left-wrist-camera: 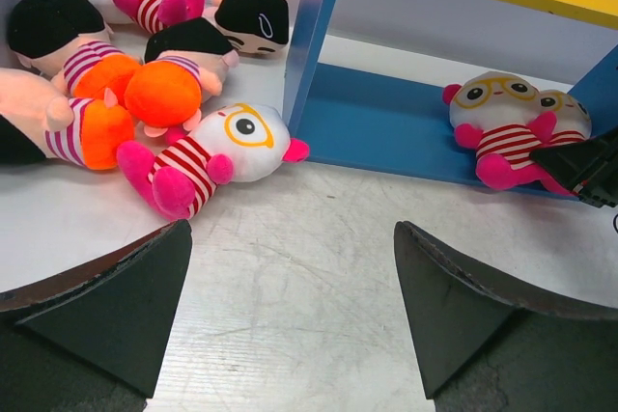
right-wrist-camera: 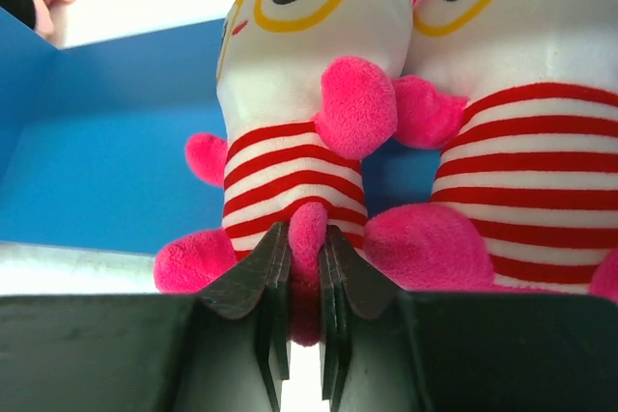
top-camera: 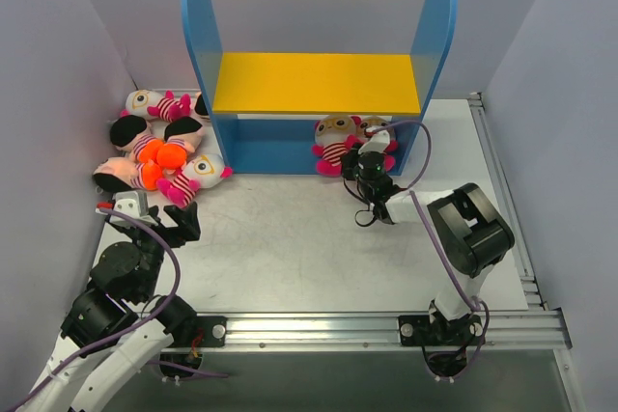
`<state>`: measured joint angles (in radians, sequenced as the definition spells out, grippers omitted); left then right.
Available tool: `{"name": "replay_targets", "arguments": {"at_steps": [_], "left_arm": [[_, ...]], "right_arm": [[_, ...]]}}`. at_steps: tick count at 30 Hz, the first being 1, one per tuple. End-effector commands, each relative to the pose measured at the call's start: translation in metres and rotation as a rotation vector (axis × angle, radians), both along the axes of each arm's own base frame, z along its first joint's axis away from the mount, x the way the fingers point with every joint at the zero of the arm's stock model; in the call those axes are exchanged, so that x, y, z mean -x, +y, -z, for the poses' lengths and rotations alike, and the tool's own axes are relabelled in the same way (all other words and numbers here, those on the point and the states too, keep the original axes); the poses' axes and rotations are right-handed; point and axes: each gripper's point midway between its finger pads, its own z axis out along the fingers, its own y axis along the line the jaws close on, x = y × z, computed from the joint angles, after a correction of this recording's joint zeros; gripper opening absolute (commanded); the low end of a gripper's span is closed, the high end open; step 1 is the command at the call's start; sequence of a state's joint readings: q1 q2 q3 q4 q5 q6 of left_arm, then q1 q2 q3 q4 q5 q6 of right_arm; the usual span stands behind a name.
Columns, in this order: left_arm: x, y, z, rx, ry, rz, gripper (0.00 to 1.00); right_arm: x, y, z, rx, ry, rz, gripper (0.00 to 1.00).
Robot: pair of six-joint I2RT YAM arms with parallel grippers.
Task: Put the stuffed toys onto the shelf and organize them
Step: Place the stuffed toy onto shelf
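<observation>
Left tool spread, idle over bench near-left edge. Right tool pinching striped toy by a pink nub, apparently seating it upright on shelf base, right end. Other toys heaped far-left, unshelved.

left arm tucked back near own base, elbow folded. left gripper aimed forward and down, fingers spread wide, nothing between them. right arm bent at elbow, forearm stretched forward-left. right gripper down low, fingers nearly together, pinching pink nub at bottom of striped toy.
</observation>
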<state>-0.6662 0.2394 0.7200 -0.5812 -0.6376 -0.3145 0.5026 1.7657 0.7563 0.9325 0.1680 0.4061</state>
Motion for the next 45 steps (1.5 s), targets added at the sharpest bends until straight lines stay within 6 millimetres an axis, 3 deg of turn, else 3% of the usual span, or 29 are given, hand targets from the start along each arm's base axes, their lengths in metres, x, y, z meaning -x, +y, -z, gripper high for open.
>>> {"name": "replay_targets", "arguments": {"at_steps": [1, 7, 14, 22, 31, 36, 41, 45], "left_arm": [[-0.002, -0.001, -0.001, -0.017, 0.006, 0.005, 0.94], [-0.002, -0.001, -0.001, -0.017, 0.006, 0.003, 0.94], [-0.002, -0.001, -0.001, -0.018, 0.007, 0.002, 0.94], [-0.001, 0.0, -0.001, -0.015, 0.004, 0.0, 0.94], [-0.001, 0.0, -0.001, -0.016, 0.005, 0.002, 0.94], [-0.001, 0.0, -0.001, -0.014, 0.003, 0.003, 0.94], [-0.001, 0.0, -0.001, -0.016, 0.005, 0.002, 0.94], [-0.001, 0.0, -0.001, -0.015, 0.004, 0.003, 0.94]], "right_arm": [[-0.01, 0.005, -0.042, -0.121, -0.108, 0.039, 0.0], [-0.011, 0.018, -0.06, -0.155, -0.155, 0.059, 0.0], [-0.017, 0.008, -0.07, -0.145, -0.188, 0.155, 0.0], [-0.026, 0.007, -0.062, -0.092, -0.174, 0.171, 0.0], [-0.026, 0.003, -0.035, -0.071, -0.099, 0.186, 0.01], [-0.024, 0.0, -0.025, -0.06, -0.073, 0.199, 0.08], [-0.022, -0.005, -0.026, -0.054, -0.064, 0.22, 0.11], [-0.02, -0.007, -0.028, -0.047, -0.062, 0.224, 0.25]]}}
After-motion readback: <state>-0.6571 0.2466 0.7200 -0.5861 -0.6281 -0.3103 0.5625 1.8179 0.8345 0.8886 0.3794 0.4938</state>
